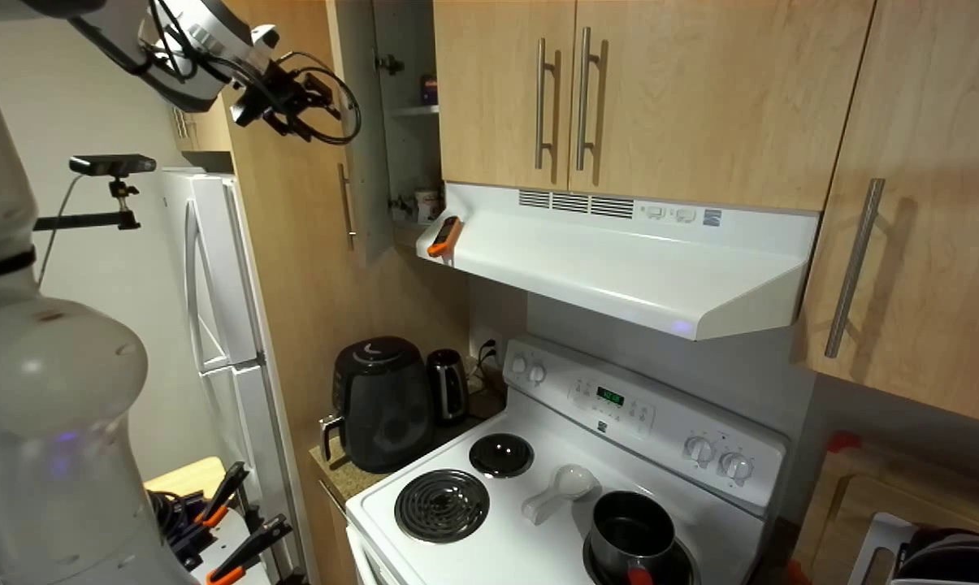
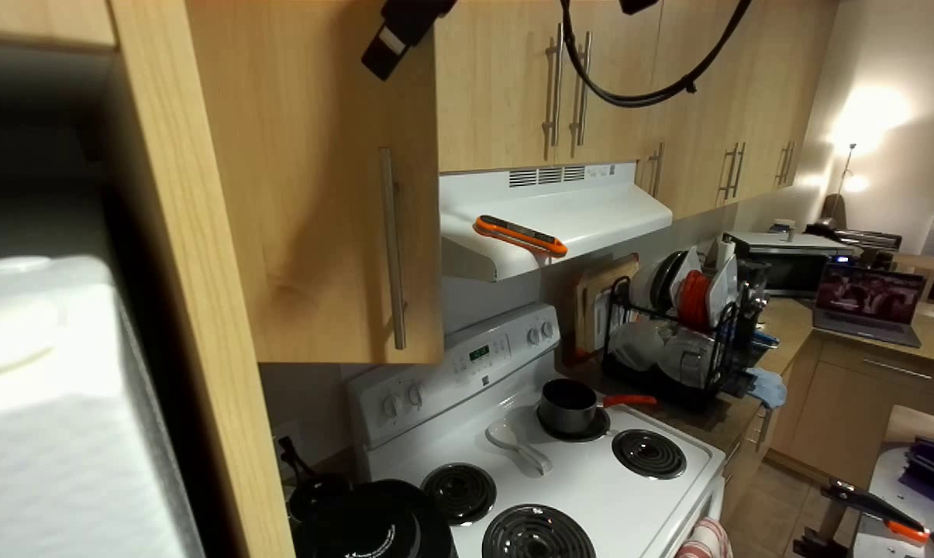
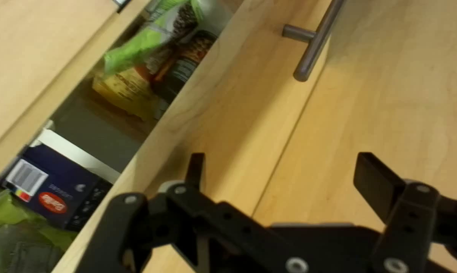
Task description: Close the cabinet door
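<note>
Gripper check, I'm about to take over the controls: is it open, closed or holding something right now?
Gripper: open, jaws wide apart in the wrist view, holding nothing.

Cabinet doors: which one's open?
The narrow cabinet door left of the range hood in both exterior views: it sticks out; the other doors near the hood lie shut.

In an exterior view we saw satin-smooth wood on the cabinet door (image 2: 319, 194) left of centre, dull metal in its bar handle (image 2: 392, 248), and a cloth towel (image 2: 705, 539) at the bottom edge. We found the gripper (image 3: 280, 166) matt, low in the wrist view, and the range hood (image 1: 603, 252) glossy, upper middle in both exterior views.
</note>
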Available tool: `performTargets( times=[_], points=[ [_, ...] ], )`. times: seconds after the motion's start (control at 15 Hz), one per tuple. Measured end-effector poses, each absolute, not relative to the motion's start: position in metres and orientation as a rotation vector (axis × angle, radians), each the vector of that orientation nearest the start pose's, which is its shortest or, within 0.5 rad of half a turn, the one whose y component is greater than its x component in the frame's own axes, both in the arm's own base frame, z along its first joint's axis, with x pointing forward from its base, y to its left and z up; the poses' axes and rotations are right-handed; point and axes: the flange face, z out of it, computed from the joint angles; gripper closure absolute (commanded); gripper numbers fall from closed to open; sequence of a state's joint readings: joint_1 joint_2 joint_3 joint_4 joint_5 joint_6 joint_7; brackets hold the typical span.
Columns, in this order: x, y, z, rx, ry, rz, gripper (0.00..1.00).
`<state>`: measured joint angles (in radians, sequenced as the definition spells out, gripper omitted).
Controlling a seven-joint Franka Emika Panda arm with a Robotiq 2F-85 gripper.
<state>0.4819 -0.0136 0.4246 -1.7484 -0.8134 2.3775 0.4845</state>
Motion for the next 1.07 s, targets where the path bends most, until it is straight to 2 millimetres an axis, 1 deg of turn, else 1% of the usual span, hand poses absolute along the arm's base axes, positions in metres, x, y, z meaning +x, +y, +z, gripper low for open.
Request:
performTargets(
  times=[0.2, 0.4, 0.53, 0.6, 0.67, 0.8, 1.07],
  points=[
    [0.394, 0.441, 0.640, -2.845, -1.090, -1.540, 0.00],
    [0.404, 0.392, 0.644, -3.002, -0.910, -1.576, 0.00],
    [0.402, 0.364, 0.649, -3.057, -0.811, -1.600, 0.00],
    [0.397, 0.357, 0.652, -3.063, -0.784, -1.600, 0.00],
    [0.390, 0.354, 0.654, -3.057, -0.766, -1.588, 0.00],
    [0.374, 0.359, 0.654, -3.006, -0.748, -1.541, 0.00],
    [0.343, 0.386, 0.645, -2.839, -0.768, -1.440, 0.00]
  ],
)
